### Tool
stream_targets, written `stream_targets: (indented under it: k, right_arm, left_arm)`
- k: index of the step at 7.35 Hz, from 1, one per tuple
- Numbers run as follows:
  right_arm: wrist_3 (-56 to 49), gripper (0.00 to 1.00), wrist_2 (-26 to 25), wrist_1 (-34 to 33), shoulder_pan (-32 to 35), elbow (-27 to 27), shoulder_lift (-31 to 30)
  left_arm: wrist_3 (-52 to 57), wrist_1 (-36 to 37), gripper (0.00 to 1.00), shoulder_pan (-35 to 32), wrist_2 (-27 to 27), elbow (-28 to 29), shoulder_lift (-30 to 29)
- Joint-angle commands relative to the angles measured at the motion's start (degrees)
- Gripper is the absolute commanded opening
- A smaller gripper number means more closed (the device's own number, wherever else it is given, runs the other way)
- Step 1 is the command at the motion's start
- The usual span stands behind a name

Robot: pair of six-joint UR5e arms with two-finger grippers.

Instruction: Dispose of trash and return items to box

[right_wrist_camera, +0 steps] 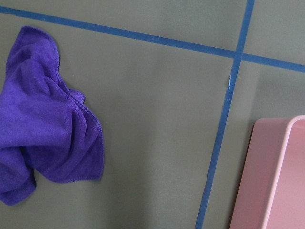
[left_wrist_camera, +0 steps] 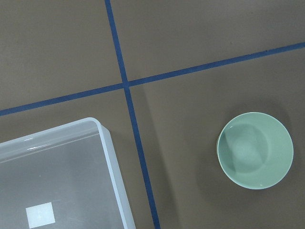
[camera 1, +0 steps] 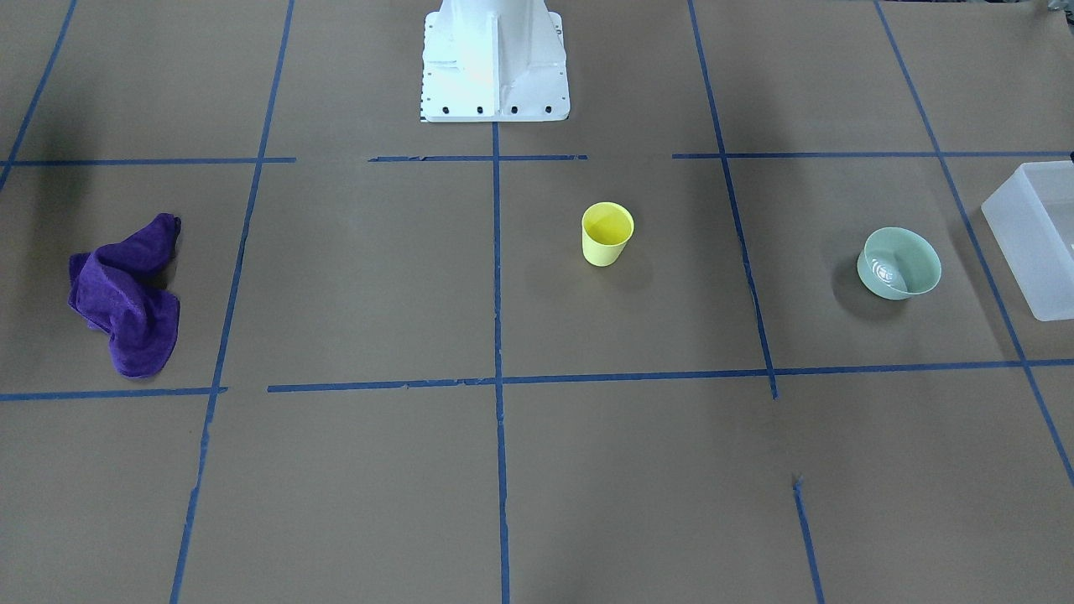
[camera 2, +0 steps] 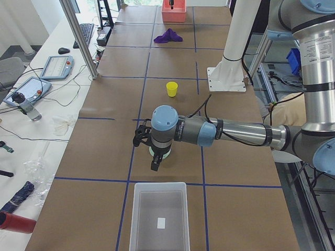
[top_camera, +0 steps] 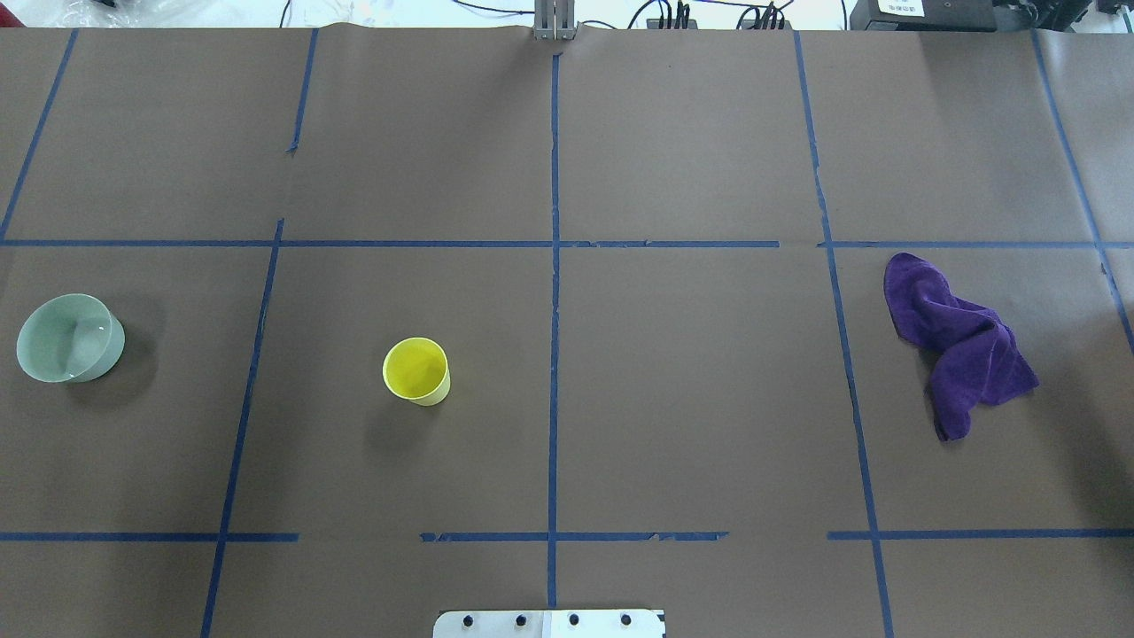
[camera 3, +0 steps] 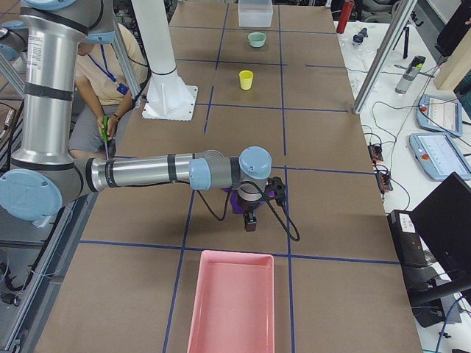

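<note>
The yellow cup [camera 1: 607, 233] stands upright near the table's middle, also in the overhead view [top_camera: 416, 370]. The mint-green bowl [camera 1: 899, 263] sits upright on the robot's left side [top_camera: 69, 338] and shows in the left wrist view [left_wrist_camera: 255, 150]. The translucent box [camera 1: 1036, 252] lies beside it [left_wrist_camera: 110, 157], empty but for a label. My left gripper [camera 2: 156, 164] hangs over the bowl, shown only from the side, so I cannot tell its state. My right gripper [camera 3: 250, 223] hangs over a purple cloth [top_camera: 961, 346]; I cannot tell its state either.
The purple cloth [right_wrist_camera: 43, 129] lies crumpled on the robot's right side [camera 1: 126, 298]. A pink tray [camera 3: 232, 305] lies at the table's right end, its edge in the right wrist view [right_wrist_camera: 281, 176]. The white robot base [camera 1: 493, 59] stands at the table's edge. A person sits behind the robot.
</note>
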Motion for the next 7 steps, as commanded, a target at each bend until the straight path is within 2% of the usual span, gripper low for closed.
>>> stream_targets:
  k: [1,3,4,5,6,7]
  right_arm:
    - [0.0,1.0,0.6,0.0,0.0,0.1,0.0]
    - [0.0,1.0,1.0,0.0,0.0,0.6,-0.3]
    - [0.1,1.0,4.5,0.1,0.0,0.9,-0.1]
    - [0.1,1.0,5.5,0.2,-0.1,0.8,0.0]
    - [0.0,1.0,5.6,0.1,-0.1,0.7,0.0]
    - [0.0,1.0,5.6,0.2,-0.1,0.7,0.0]
  left_arm:
    - [-0.4,-3.0,1.0,0.0,-1.4,1.6,-0.4]
    - [-2.4,-8.4,1.0,2.0,-1.7,1.8,-0.3]
    - [-8.3,-13.0,1.0,6.3,-1.6,1.6,-0.5]
    - [-14.7,-21.0,1.0,14.2,-1.6,1.4,-0.6]
    - [-30.4,-28.5,1.0,20.4,-1.0,0.6,-1.1]
    - [-42.1,-31.7,1.0,26.3,-0.6,-0.8,-2.3]
